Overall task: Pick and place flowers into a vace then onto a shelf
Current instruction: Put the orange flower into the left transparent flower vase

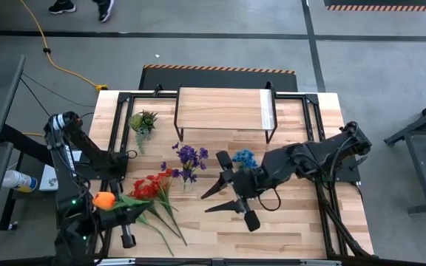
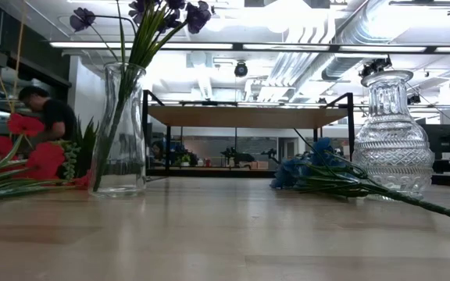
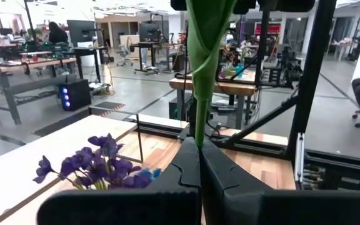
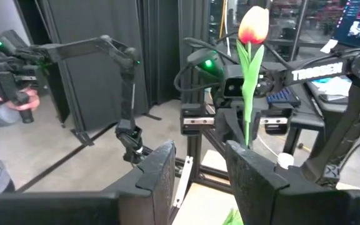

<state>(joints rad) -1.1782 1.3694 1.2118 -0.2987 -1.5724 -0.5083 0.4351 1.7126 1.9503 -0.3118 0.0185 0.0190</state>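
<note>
My left gripper (image 3: 200, 156) is shut on an orange tulip (image 1: 103, 199) at the table's near left; the tulip also shows upright in the right wrist view (image 4: 253, 25). My right gripper (image 1: 207, 205) is open and empty above the table's middle, facing the tulip. Purple flowers (image 1: 191, 157) stand with their stems in a tall glass vase (image 2: 123, 129). Red flowers (image 1: 151, 186) lie flat on the table beside the tulip. Blue flowers (image 1: 244, 157) lie on the table next to a cut-glass vase (image 2: 391, 140). The shelf (image 1: 224, 111) stands at the far middle. My left gripper pinches the tulip's green stem (image 3: 199, 128) between its two fingers. The fingers lie about level and across the stem. The tulip stands upright in the hold, its bloom and leaves above the fingers (image 4: 230, 125); whether its lower end is clear of the table does not show.
A small spiky green plant (image 1: 143, 122) stands at the far left by the shelf. Black frame rails (image 1: 313, 118) run along the table's sides. A person (image 4: 5, 106) stands beyond the table. Bare wood lies along the near edge (image 1: 294, 229).
</note>
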